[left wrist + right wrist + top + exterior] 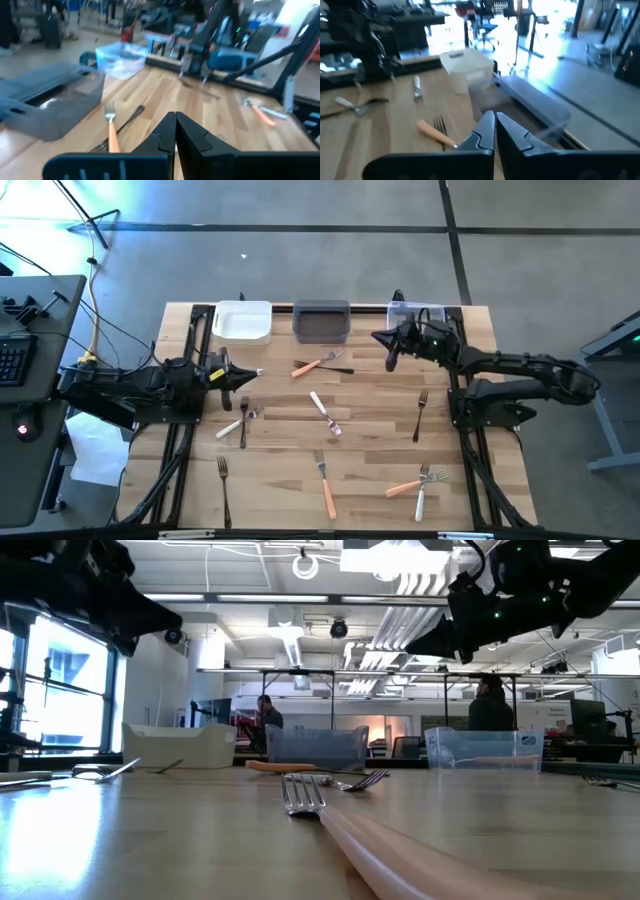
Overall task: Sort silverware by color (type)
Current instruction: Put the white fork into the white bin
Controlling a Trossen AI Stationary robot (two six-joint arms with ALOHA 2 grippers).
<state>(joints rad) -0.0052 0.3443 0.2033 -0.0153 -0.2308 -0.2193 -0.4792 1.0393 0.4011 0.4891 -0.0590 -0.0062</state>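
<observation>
Wooden slatted surface (370,480) carries forks scattered across it, one already sorted. At the far edge stand three bins in a row: white bin (242,321), grey bin (321,321), clear bin (405,311). An orange-handled fork (311,366) lies crossed with a dark fork (336,365) just in front of the grey bin. Mid-surface, a white-handled fork (324,412); toward the left arm, a white-handled fork (234,425) crossed with a dark fork (244,423). On the right, a dark fork (420,415) lies alone. Along the near edge: dark fork (224,488), orange-handled fork (325,484), and an orange-handled fork (411,483) crossed with a white one (422,490). Left gripper (257,373) hangs above the surface in front of the white bin, fingers (197,137) fully closed, holding nothing. Right gripper (378,337) is raised near the clear bin, between it and the grey bin, fingers (515,136) pressed together, empty
</observation>
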